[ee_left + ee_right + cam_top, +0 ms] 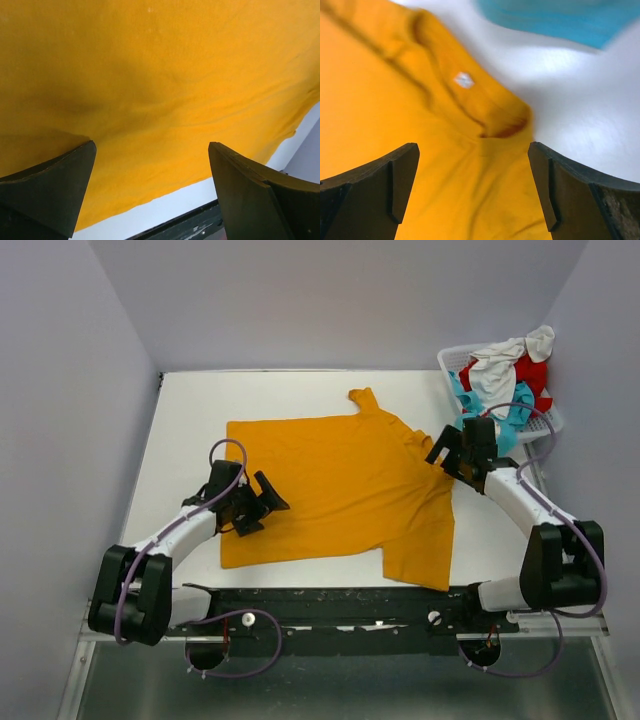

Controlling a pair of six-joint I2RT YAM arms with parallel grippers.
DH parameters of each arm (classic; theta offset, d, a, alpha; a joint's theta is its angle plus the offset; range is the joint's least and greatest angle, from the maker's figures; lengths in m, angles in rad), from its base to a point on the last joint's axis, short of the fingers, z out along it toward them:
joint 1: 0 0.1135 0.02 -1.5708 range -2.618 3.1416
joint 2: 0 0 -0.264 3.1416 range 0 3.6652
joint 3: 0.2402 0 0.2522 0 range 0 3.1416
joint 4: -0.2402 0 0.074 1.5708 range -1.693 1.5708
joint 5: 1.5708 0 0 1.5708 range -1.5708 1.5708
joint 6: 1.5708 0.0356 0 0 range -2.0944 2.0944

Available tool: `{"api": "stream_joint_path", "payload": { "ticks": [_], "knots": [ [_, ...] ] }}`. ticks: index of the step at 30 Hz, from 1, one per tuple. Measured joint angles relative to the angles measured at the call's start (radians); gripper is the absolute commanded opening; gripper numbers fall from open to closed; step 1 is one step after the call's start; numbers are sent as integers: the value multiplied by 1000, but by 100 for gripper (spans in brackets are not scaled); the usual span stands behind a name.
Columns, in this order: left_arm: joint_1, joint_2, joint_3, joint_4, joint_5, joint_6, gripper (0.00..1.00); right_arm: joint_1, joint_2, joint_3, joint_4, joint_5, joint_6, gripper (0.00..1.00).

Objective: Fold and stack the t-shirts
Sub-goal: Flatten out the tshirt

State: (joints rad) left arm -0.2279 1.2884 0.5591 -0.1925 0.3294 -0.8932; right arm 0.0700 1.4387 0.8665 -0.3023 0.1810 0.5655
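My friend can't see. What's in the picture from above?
An orange t-shirt lies spread out on a white table, the left gripper open over its left edge, the right gripper open by its collar. More shirts fill a white basket at the far right.

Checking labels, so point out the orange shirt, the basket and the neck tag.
orange shirt [330, 490], top view, middle of cloth
basket [451, 359], top view, left rim
neck tag [464, 79], right wrist view, its centre
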Motion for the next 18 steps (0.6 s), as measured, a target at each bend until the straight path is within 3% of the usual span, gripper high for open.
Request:
{"api": "stream_joint_path", "payload": {
  "ticks": [3,6,12,18],
  "knots": [
    [0,-61,-11,-72,-15,19,99,27,-58,14,82,-142,-54,100],
    [0,-73,3,-109,-16,36,99,53,-11,85,182,-274,-86,100],
    [7,41,240,-125,-4,70,98,98,333,359,309,-374,-106,100],
    [47,340,497,-44,35,86,99,106,637,585,327,-380,-90,100]
  ]
}}
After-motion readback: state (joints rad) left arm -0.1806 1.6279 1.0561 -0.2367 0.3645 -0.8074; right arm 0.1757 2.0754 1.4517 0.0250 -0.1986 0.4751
